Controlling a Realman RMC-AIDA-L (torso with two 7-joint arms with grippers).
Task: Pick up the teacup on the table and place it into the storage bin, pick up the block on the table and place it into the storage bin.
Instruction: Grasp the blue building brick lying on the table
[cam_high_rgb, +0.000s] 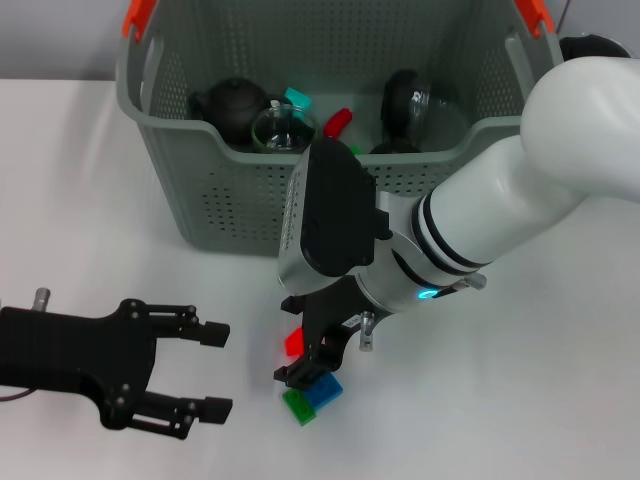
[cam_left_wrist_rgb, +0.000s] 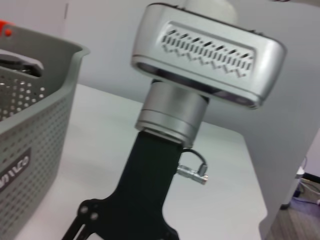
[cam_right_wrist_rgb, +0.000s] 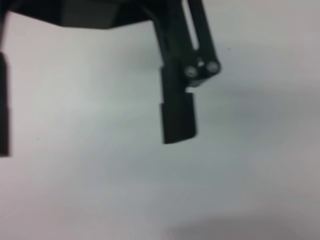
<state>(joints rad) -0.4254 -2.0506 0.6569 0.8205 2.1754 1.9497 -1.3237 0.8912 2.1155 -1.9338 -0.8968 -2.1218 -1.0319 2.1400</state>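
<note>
- Reaching down in front of the storage bin (cam_high_rgb: 300, 190): the right gripper (cam_high_rgb: 312, 362), hanging over the white desk (cam_high_rgb: 520, 400) among three small blocks.
- Lying just beside the right gripper's black fingers: a red block (cam_high_rgb: 293, 341), a blue block (cam_high_rgb: 325, 390) and a green block (cam_high_rgb: 297, 407), the blue and green touching each other on the desk.
- Standing apart in the right wrist view: the jaws, with one finger (cam_right_wrist_rgb: 177, 117) in the middle and the other at the picture's edge, bare desk between them.
- Held above the desk well to the left: the left gripper (cam_high_rgb: 214, 370), jaws spread wide, gripping nothing.
- Sitting at the far side of the desk: the storage bin, grey-green and perforated, with orange handle tips.
- Lying inside the bin: a dark teapot (cam_high_rgb: 232, 104), a glass teacup (cam_high_rgb: 283, 129), a second dark pot (cam_high_rgb: 405, 100), plus small cyan and red pieces.
- Showing in the left wrist view: the right arm's silver wrist housing (cam_left_wrist_rgb: 207, 52) beside the bin wall (cam_left_wrist_rgb: 35, 125).
</note>
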